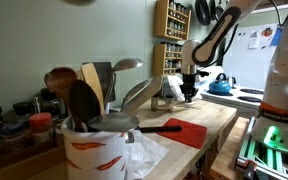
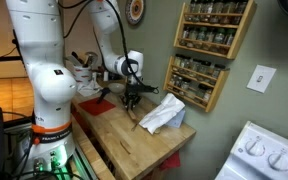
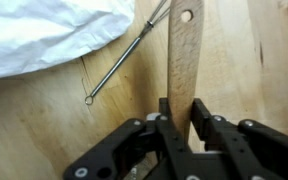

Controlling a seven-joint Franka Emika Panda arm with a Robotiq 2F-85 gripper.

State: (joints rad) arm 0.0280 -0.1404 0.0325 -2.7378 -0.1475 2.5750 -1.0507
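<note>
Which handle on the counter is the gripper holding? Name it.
The flat wooden handle with the hole: the gripper is shut on it. The thin metal rod lies beside it, free.

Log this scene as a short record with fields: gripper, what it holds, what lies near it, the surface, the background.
gripper: Robotiq gripper, jaws shut on the wooden handle
held thing: wooden handle, flat, with a hole near its far end
beside it: thin metal rod, slanted, a small loop at its tip
also near: white crumpled sheet, next to the rod
surface: wooden countertop
background: spice rack on the wall
contact of handle with countertop: cannot tell
</note>
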